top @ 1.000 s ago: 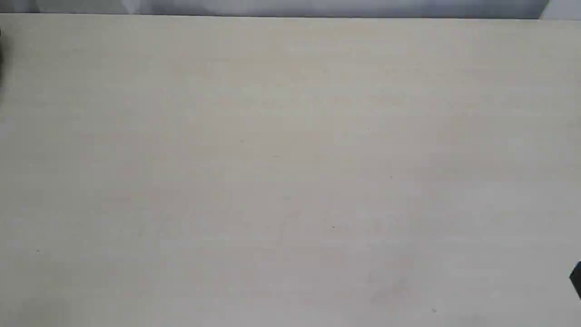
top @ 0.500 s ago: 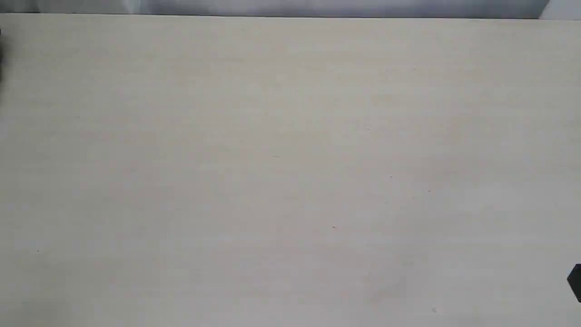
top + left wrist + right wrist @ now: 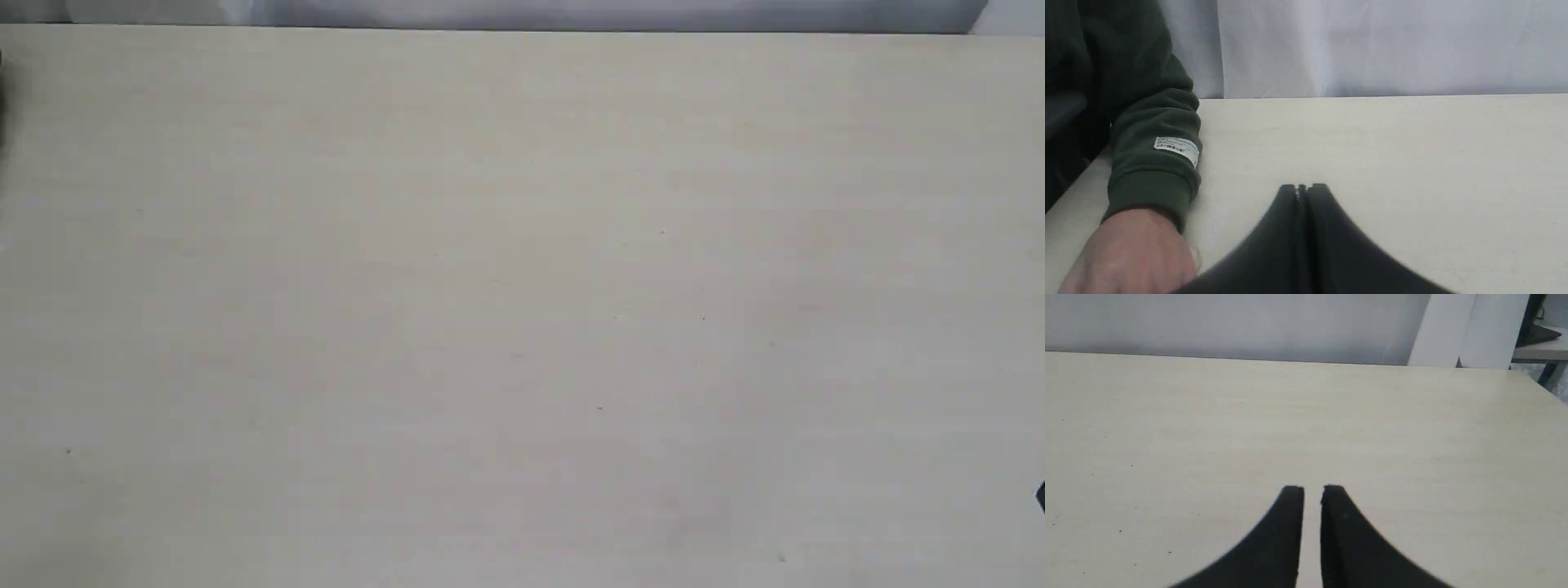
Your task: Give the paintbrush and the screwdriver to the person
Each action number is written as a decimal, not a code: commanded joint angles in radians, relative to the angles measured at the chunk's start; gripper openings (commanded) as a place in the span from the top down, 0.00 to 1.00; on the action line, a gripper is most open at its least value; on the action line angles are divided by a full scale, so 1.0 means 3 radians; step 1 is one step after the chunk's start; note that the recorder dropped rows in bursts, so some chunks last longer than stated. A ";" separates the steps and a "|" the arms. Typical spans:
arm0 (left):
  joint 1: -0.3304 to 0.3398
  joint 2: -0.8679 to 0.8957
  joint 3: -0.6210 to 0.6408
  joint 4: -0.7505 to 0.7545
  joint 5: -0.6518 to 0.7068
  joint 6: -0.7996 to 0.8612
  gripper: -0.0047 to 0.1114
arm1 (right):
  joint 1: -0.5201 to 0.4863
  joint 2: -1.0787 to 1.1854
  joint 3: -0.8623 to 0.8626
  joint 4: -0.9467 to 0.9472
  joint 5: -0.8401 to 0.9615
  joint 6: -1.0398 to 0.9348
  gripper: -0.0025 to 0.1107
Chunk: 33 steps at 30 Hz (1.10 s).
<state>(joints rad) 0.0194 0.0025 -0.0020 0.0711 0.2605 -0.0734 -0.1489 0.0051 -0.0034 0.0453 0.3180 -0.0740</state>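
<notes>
Found neither paintbrush nor screwdriver on the pale wood-grain bench (image 3: pixel 522 286), nor elsewhere in view. Showed the black left tool (image 3: pixel 1303 187) closed, empty, near the person's bare hand (image 3: pixel 1131 253) in a dark green sleeve (image 3: pixel 1155 163); black right tool (image 3: pixel 1312 490) likewise closed, empty. Judged both items light and stiff, the screwdriver slippery: grip at the handles.

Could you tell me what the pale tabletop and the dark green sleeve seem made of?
The pale tabletop looks like matte wood-look laminate, judging by faint grain streaks. The dark green sleeve seems soft knit fabric: creases, banded cuff, white label.
</notes>
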 commanded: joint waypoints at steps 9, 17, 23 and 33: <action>-0.0028 -0.0008 0.0007 -0.0011 -0.0034 -0.0007 0.96 | 0.0014 -0.0017 0.0011 -0.0213 0.0008 0.0213 0.89; -0.0028 -0.0008 0.0007 -0.0011 -0.0034 -0.0007 0.96 | 0.0014 -0.0017 0.0011 -0.0213 0.0008 0.0213 0.89; -0.0028 -0.0008 0.0007 -0.0011 -0.0034 -0.0007 0.96 | 0.0014 -0.0017 0.0011 -0.0205 0.0008 0.0213 0.89; -0.0028 -0.0008 0.0007 -0.0003 -0.0042 -0.0007 0.96 | 0.0014 -0.0017 0.0011 -0.0205 0.0008 0.0213 0.89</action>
<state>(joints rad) 0.0194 0.0025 -0.0020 0.0711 0.2605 -0.0734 -0.1489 0.0051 -0.0034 -0.0105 0.3221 -0.0135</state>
